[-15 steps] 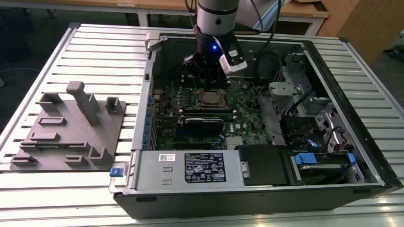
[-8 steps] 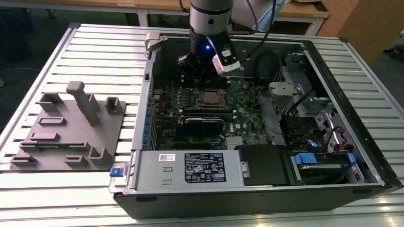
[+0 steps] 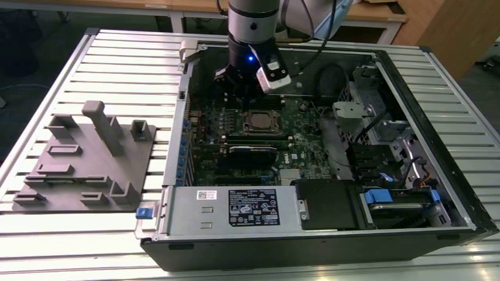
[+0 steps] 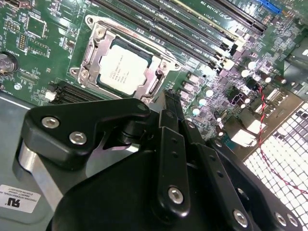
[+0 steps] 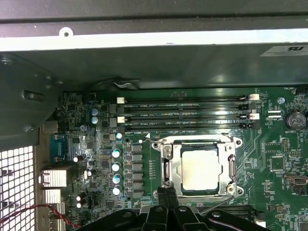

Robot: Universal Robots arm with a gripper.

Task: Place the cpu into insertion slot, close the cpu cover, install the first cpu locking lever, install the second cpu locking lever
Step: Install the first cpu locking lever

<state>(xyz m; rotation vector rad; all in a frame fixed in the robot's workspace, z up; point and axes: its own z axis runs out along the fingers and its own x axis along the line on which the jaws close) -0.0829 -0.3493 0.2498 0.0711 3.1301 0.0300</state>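
The cpu (image 5: 201,168) lies flat in the insertion slot (image 5: 199,146); the cpu cover (image 5: 166,166) is down around it; the tool (image 5: 166,191) hangs just beside the slot's edge, pressed together and empty, I think as a narrow tip for pushing.

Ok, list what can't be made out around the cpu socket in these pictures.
1. First wrist view: a corner of the cpu cover sits behind the tool, hiding how it is latched there.
2. Second wrist view: the memory slots are cut off by the picture's edge; the tool blocks what lies beside the cpu.
3. Exterior view: the insertion slot is too small to tell whether it is latched; the arm hides what is behind it.
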